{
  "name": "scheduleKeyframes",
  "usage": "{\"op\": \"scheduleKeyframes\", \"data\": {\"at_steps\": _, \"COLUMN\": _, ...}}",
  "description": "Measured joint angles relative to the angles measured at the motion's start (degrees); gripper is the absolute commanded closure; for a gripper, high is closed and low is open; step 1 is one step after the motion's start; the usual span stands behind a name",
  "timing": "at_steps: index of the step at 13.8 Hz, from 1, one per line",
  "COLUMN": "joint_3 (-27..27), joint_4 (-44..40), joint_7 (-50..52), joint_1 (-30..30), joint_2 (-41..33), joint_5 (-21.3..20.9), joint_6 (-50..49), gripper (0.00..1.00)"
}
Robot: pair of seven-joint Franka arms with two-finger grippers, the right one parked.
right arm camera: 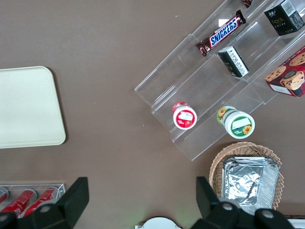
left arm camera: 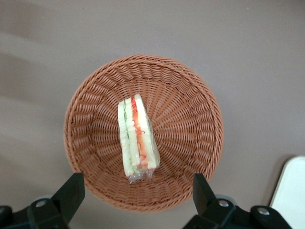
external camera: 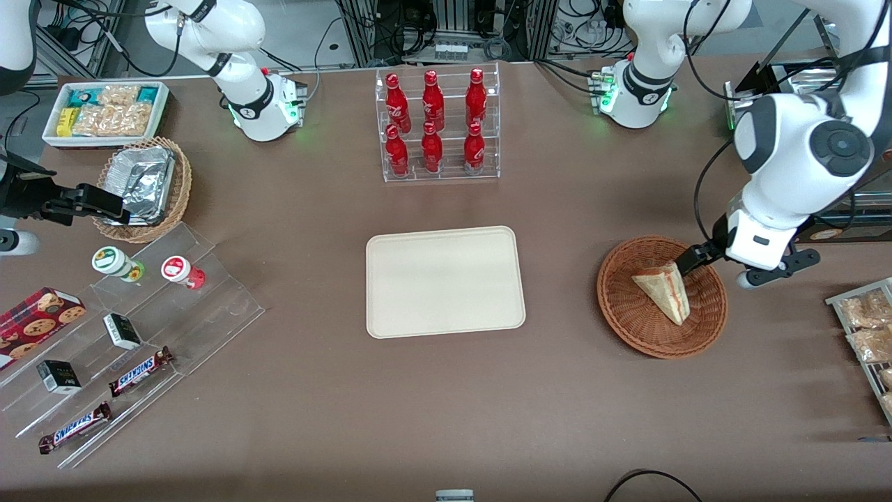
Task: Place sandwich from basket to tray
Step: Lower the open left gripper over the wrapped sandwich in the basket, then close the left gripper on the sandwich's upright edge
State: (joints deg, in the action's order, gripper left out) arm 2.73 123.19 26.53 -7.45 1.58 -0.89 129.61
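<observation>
The sandwich (external camera: 663, 291), a pale bread wedge in clear wrap with red and green filling along its cut edge, lies in the round reddish-brown wicker basket (external camera: 627, 315) toward the working arm's end of the table. It also shows in the left wrist view (left arm camera: 137, 138), lying in the basket (left arm camera: 186, 114). My left gripper (left arm camera: 138, 191) is open and empty above the basket's rim, with one finger (external camera: 691, 259) over the rim close to the sandwich's wide end. The cream-beige tray (external camera: 444, 282) lies flat at the table's middle, with nothing on it.
A clear rack of red bottles (external camera: 437, 125) stands farther from the front camera than the tray. A rack of packaged snacks (external camera: 866, 335) sits at the working arm's table edge. Clear stepped shelves with snacks (external camera: 118, 335), a tan foil-holding basket (external camera: 150, 187) and a white snack bin (external camera: 106, 111) lie toward the parked arm's end.
</observation>
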Motion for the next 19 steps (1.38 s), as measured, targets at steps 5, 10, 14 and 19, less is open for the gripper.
{"op": "scheduleKeyframes", "data": {"at_steps": 5, "joint_3": 0.0, "joint_4": 3.5, "joint_7": 4.1, "joint_1": 0.0, "joint_2": 3.5, "joint_5": 0.0, "joint_6": 6.8, "gripper": 0.0}}
{"op": "scheduleKeyframes", "data": {"at_steps": 10, "joint_3": -0.1, "joint_4": 3.5, "joint_7": 6.1, "joint_1": -0.3, "joint_2": 8.5, "joint_5": 0.0, "joint_6": 10.8, "gripper": 0.0}}
{"op": "scheduleKeyframes", "data": {"at_steps": 14, "joint_3": -0.1, "joint_4": 3.6, "joint_7": 6.9, "joint_1": -0.5, "joint_2": 10.3, "joint_5": 0.0, "joint_6": 11.5, "gripper": 0.0}}
{"op": "scheduleKeyframes", "data": {"at_steps": 19, "joint_3": -0.1, "joint_4": 4.2, "joint_7": 7.1, "joint_1": -0.5, "joint_2": 12.3, "joint_5": 0.0, "joint_6": 12.3, "gripper": 0.0}}
